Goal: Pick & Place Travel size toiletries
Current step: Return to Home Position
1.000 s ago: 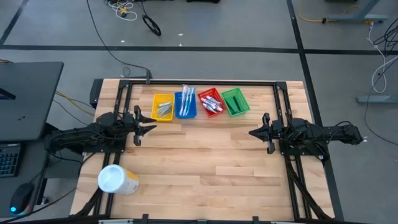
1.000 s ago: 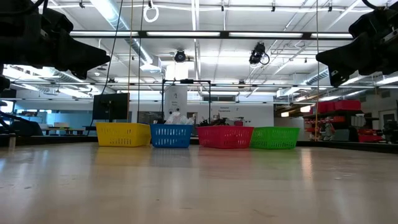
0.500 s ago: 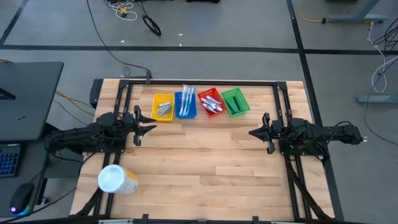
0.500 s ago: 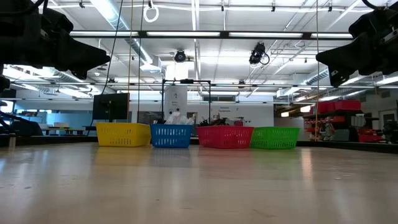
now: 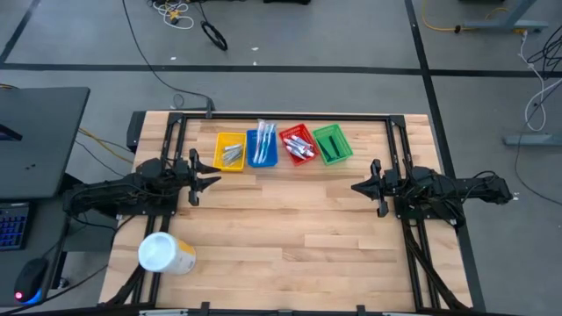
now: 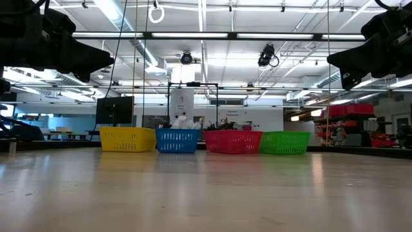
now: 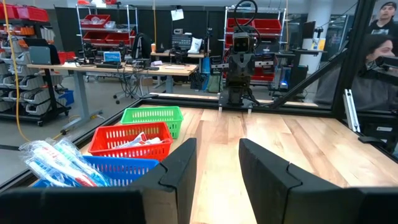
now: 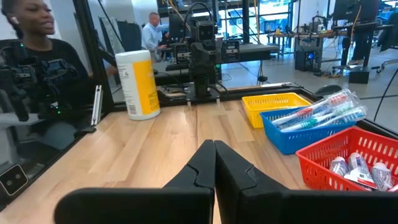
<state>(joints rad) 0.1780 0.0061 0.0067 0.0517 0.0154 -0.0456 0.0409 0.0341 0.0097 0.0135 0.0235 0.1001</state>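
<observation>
The travel size toiletries lie in four small baskets in a row along the table's far edge. Silvery sachets (image 5: 232,155) are in the yellow basket (image 5: 219,140). Wrapped toothbrushes (image 5: 261,145) stick out of the blue basket (image 5: 270,160). White tubes (image 5: 299,146) fill the red basket (image 5: 285,135), next to the green basket (image 5: 341,133). My left gripper (image 5: 211,181) hangs level over the table's left side, open, with nothing between its fingers (image 7: 180,168). My right gripper (image 5: 358,187) hangs level over the right side, shut and holding nothing (image 8: 214,155).
A big white-and-yellow cylindrical container (image 5: 165,254) stands at the table's near left corner. Bare wood (image 5: 290,228) stretches between the two arms and toward the near edge. People are beyond the table's near edge.
</observation>
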